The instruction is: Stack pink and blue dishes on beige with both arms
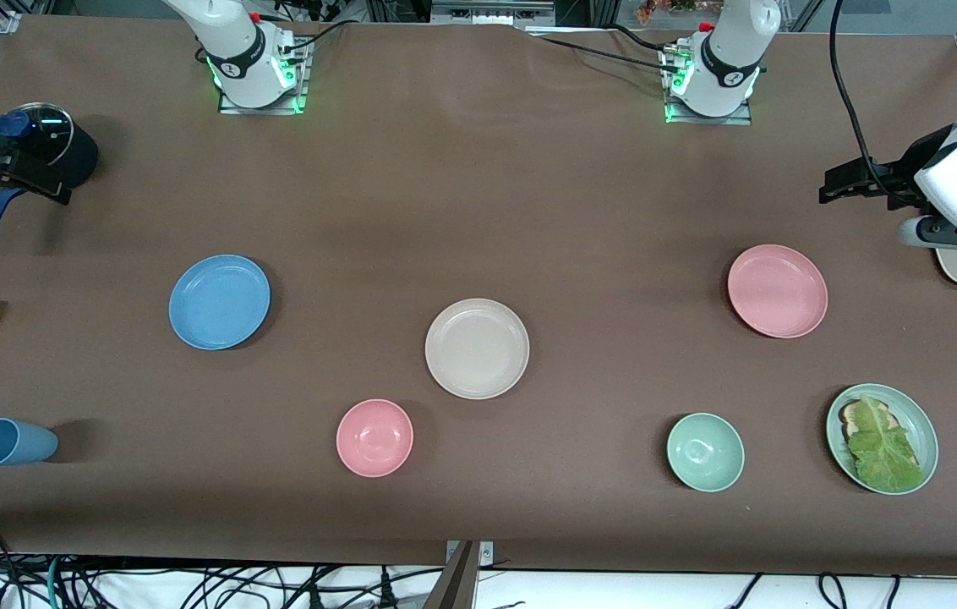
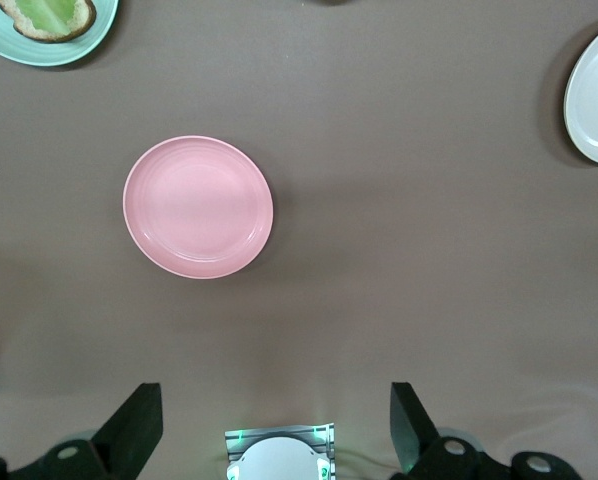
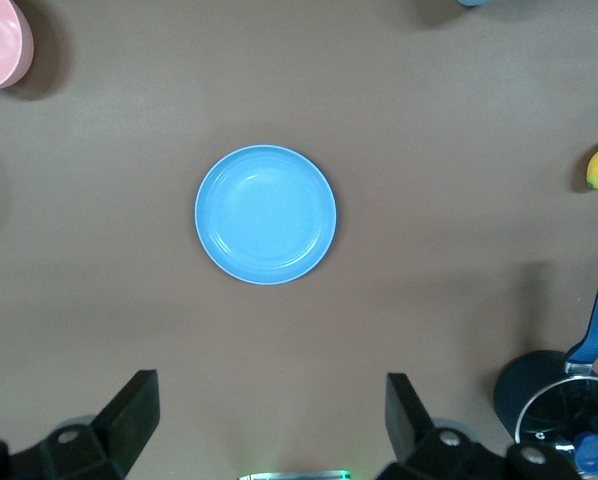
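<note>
Left gripper (image 2: 275, 432) hangs high with its jaws spread wide and empty, above the table by the wide shallow matte pale pink plate (image 1: 777, 290). Right gripper (image 3: 273, 430) likewise stands wide apart, holding nothing, above the table by the wide shallow matte sky blue plate (image 1: 219, 301).

Landmark: the wide shallow matte cream-beige plate (image 1: 477, 348), mid-table and bare. Blue plate lies well apart from it toward the right arm's end, slightly farther from the front camera. Pink plate lies well apart from it toward the left arm's end, also slightly farther from the camera.

Progress: nothing stacked yet; all three plates sit flat and separate. Left to do, as I judge it: both pickups, both carries to the beige plate, both placements. Rims are low, so edge grasps look fiddly.
</note>
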Tool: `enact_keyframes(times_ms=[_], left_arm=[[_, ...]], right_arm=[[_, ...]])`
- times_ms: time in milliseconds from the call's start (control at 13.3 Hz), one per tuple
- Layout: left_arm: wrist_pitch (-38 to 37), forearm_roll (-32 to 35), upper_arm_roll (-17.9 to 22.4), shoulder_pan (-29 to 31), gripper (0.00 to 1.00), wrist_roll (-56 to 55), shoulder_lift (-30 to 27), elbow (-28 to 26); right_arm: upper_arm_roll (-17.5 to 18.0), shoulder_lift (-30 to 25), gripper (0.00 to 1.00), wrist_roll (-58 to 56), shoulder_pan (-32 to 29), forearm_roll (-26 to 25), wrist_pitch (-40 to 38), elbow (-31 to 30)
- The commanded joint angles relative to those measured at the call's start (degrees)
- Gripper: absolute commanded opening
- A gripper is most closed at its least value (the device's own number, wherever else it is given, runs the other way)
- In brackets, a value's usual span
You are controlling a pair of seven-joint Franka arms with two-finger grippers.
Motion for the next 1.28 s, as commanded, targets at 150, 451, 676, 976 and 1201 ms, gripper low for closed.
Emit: enact_keyframes(times_ms=[150, 451, 676, 976, 1201], left_arm=[[-0.9, 1.0, 0.0, 0.0, 1.0, 0.7, 0.9, 1.9], [-0.9, 1.0, 0.0, 0.0, 1.0, 0.7, 0.9, 1.9], [-0.9, 1.0, -0.1, 0.0, 1.0, 0.7, 0.9, 1.9], [-0.9, 1.0, 0.0, 0.0, 1.0, 0.7, 0.9, 1.9], [-0.9, 0.9, 0.0, 0.0, 1.0, 0.7, 0.9, 1.9]], right_arm=[[0.0, -0.2, 1.0, -0.1, 0.2, 0.3, -1.0, 0.4], [0.0, -0.2, 1.0, -0.2, 0.2, 0.3, -1.2, 0.4], [0.0, -0.2, 1.0, -0.2, 0.2, 0.3, -1.2, 0.4], [0.0, -0.2, 1.0, -0.2, 0.2, 0.3, -1.2, 0.4], [-0.1, -0.2, 1.0, -0.3, 0.1, 0.4, -1.2, 0.4]])
